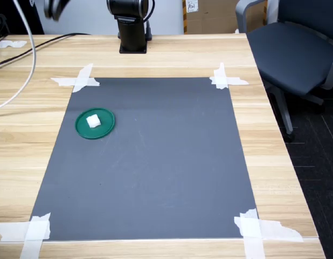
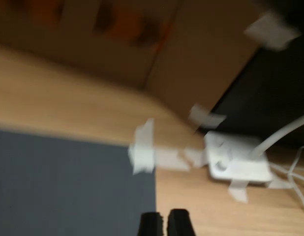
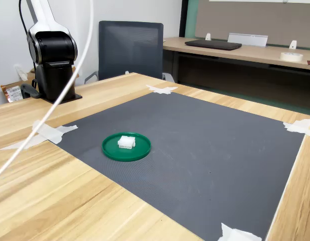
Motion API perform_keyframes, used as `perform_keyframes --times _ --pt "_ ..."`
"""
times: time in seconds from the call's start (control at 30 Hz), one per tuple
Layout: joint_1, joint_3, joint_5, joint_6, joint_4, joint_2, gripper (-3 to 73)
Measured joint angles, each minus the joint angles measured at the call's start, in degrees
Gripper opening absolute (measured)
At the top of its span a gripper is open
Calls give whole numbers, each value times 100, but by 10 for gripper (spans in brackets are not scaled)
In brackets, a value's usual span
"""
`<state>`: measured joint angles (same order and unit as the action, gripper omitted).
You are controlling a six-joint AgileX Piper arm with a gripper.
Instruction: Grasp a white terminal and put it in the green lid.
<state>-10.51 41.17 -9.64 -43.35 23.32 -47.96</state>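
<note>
The white terminal point(image 1: 93, 121) point(image 3: 126, 142) lies inside the green lid point(image 1: 105, 129) point(image 3: 114, 151), which rests on the dark mat toward the first exterior view's left. In the wrist view, which is motion-blurred, my gripper point(image 2: 165, 224) shows as two dark fingertips close together with nothing between them. It hangs over the mat's taped corner, far from the lid. In the first exterior view, a blurred dark shape point(image 1: 55, 7) at the top left edge looks like the gripper, raised well above the table.
The arm's base point(image 1: 132, 32) point(image 3: 52, 65) stands at the table's far edge. A white cable point(image 1: 26, 70) runs over the wood. A white power strip point(image 2: 235, 160) lies beyond the mat's corner. An office chair point(image 1: 296, 54) stands beside the table.
</note>
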Motion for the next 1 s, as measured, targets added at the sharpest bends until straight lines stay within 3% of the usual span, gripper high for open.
perform_keyframes --times 0.13,0.27,0.43,0.83,1.0 --pt "0 -775 702 63 533 829 -26" --pt "0 -1369 885 71 1049 1658 -26" --pt "0 -2102 964 71 1446 2735 -27" --pt "14 -3531 964 71 1543 4315 -27" --pt "382 -3779 964 71 1543 4782 -27"
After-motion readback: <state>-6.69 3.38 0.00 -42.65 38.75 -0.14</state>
